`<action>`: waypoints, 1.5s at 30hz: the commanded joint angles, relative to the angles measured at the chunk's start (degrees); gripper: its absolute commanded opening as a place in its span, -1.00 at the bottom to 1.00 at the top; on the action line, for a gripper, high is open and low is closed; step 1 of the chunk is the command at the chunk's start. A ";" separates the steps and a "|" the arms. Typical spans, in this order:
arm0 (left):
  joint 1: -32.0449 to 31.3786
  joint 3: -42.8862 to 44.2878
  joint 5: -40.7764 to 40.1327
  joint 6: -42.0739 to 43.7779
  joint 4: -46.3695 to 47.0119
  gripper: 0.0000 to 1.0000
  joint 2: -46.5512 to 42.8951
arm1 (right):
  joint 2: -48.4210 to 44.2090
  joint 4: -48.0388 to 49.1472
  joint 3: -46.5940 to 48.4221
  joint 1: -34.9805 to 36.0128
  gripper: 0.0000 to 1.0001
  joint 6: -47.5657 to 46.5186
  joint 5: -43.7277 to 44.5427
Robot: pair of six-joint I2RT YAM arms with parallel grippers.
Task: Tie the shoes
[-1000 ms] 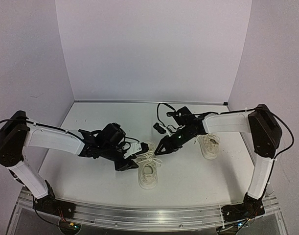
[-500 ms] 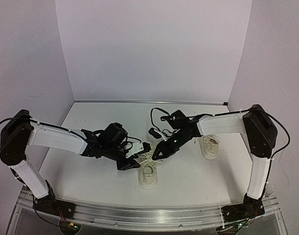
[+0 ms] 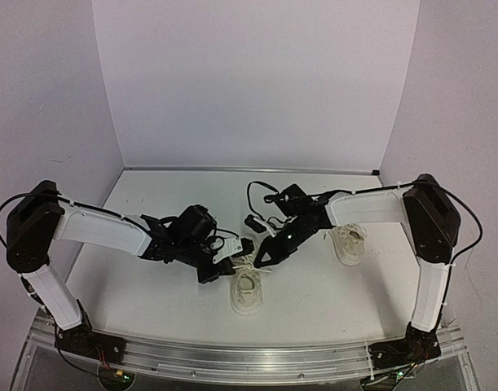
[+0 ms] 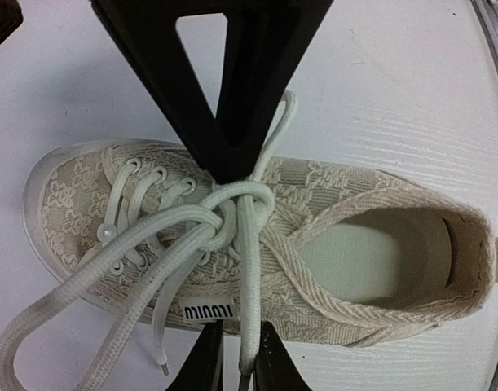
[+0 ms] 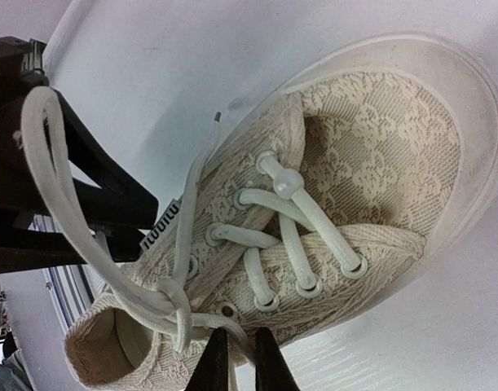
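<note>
One cream-white shoe (image 3: 247,292) stands near the table's front middle, toe away from the arms. Its white laces are crossed into a knot (image 4: 236,204) over the tongue. My left gripper (image 3: 219,266) is at the shoe's left side, shut on a lace strand (image 4: 248,322) between its fingertips (image 4: 275,362). My right gripper (image 3: 265,256) is at the shoe's far right side, shut on another strand (image 5: 236,338) by the top eyelets. A lace loop (image 5: 49,163) rises past the left gripper's black fingers (image 5: 77,204). The second shoe (image 3: 349,242) lies under the right forearm.
The right gripper's black finger (image 4: 232,81) hangs over the shoe in the left wrist view. A loose lace end hangs beside the shoe's middle, by the side label. Walls close in the back and both sides. A metal rail (image 3: 249,358) runs along the front edge.
The right gripper has moved left and nearer to the shoe's laces. The left gripper has shifted slightly right toward it. The shoe has stayed in place.
</note>
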 commanded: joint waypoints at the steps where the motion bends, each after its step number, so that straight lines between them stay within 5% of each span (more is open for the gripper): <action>1: -0.22 0.55 -1.74 -0.09 0.12 -0.80 -3.00 | 0.33 -1.58 1.18 0.51 -0.88 -0.74 1.47; 5: -0.15 -1.24 -4.03 -0.18 -1.40 -0.99 -6.30 | 0.20 -1.85 1.14 0.55 -0.97 -0.73 2.18; 14: 0.00 -3.14 -7.78 0.13 -5.65 -1.00 -10.27 | -0.49 -2.17 1.05 0.51 -0.98 -0.72 2.98; 21: 0.02 -3.53 -8.00 0.20 -6.76 -1.00 -11.19 | -0.46 -2.51 1.87 0.59 -0.59 -0.72 3.43; 28: 0.03 -3.62 -8.13 0.49 -6.79 -1.00 -11.27 | 0.63 -3.61 3.21 1.17 -0.45 -0.70 2.90; 38: 0.03 -4.29 -8.57 1.16 -8.38 -1.00 -11.11 | 0.28 -4.34 2.63 1.75 -1.00 -2.94 1.78; 45: 0.03 -4.38 -10.96 2.65 -12.50 -0.98 -8.98 | -1.14 -4.35 2.43 1.78 -1.00 -1.98 3.55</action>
